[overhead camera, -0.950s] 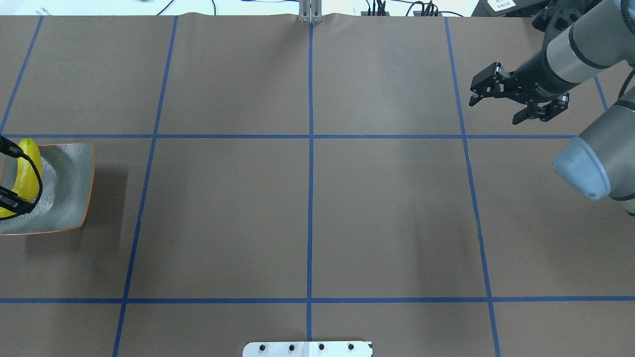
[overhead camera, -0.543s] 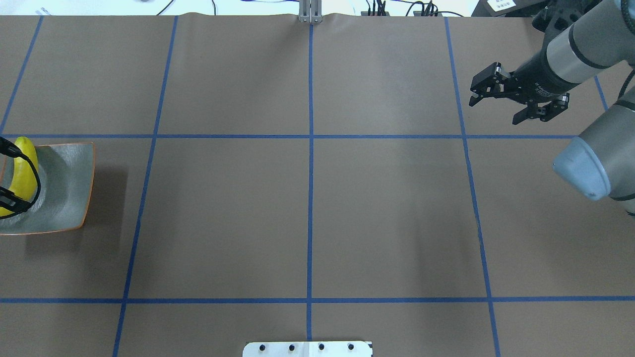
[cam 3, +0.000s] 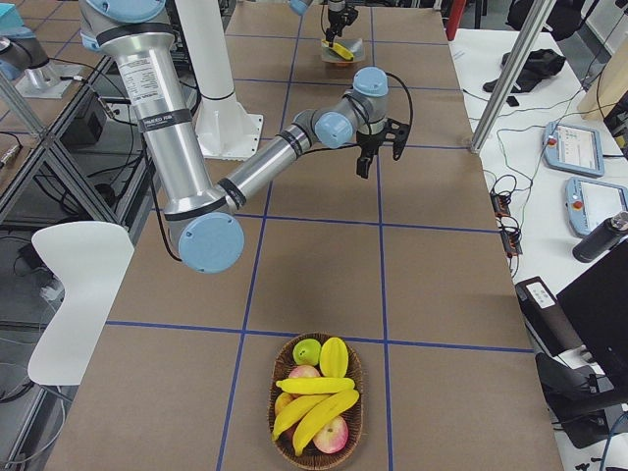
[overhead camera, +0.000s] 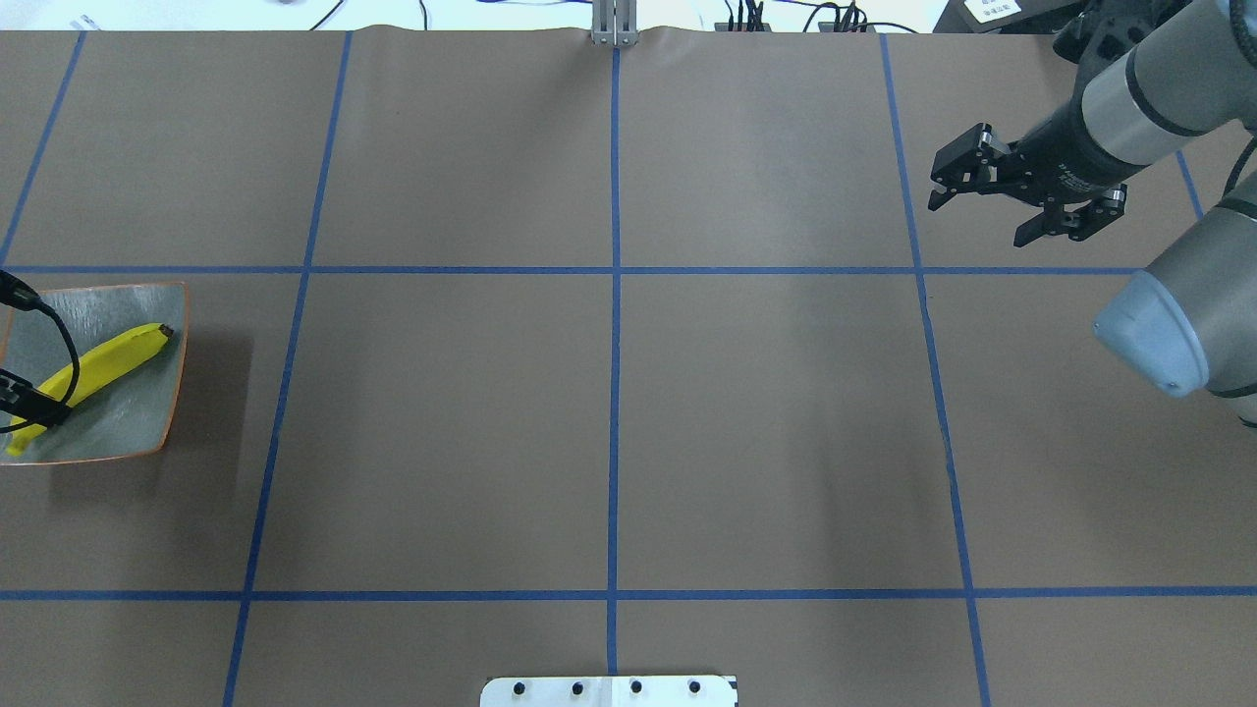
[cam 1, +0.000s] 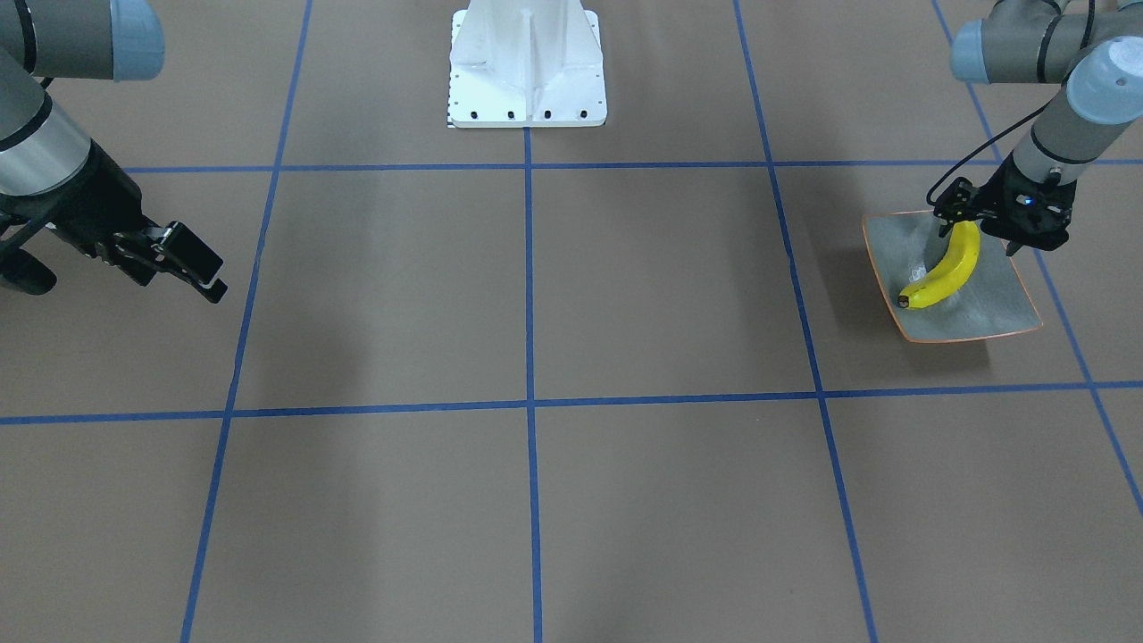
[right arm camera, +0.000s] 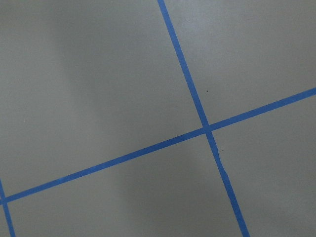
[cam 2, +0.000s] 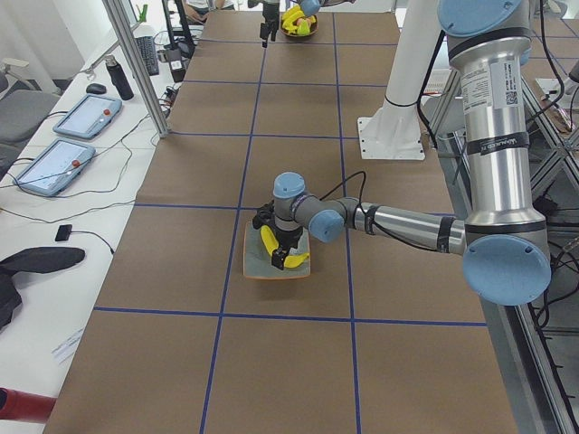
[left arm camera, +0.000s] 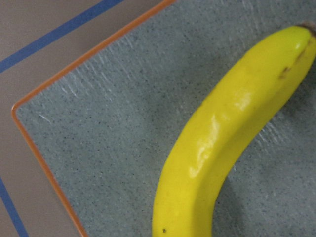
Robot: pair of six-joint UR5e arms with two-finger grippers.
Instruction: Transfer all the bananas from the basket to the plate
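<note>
One yellow banana [overhead camera: 98,368] lies flat and slanted on the grey-green plate [overhead camera: 147,417] at the table's left end; both also show in the front view, banana [cam 1: 942,277] and plate [cam 1: 991,317]. My left gripper [cam 1: 1000,228] hovers over the banana's near end, open, not gripping it. The left wrist view shows the banana [left arm camera: 222,143] resting on the plate [left arm camera: 98,128], with no fingers in sight. More bananas [cam 3: 314,386] lie in the wicker basket [cam 3: 280,446] at the table's right end. My right gripper [overhead camera: 977,221] is open and empty above bare table.
The basket also holds apples [cam 3: 334,432] and a green fruit [cam 3: 307,350]. The white robot base [cam 1: 527,67] stands at the middle of the robot's side. Blue tape lines cross the brown table cover [overhead camera: 609,432].
The banana was held upright at the plate's left side; now it lies flat across the plate, let go by the left gripper. The right arm has not moved.
</note>
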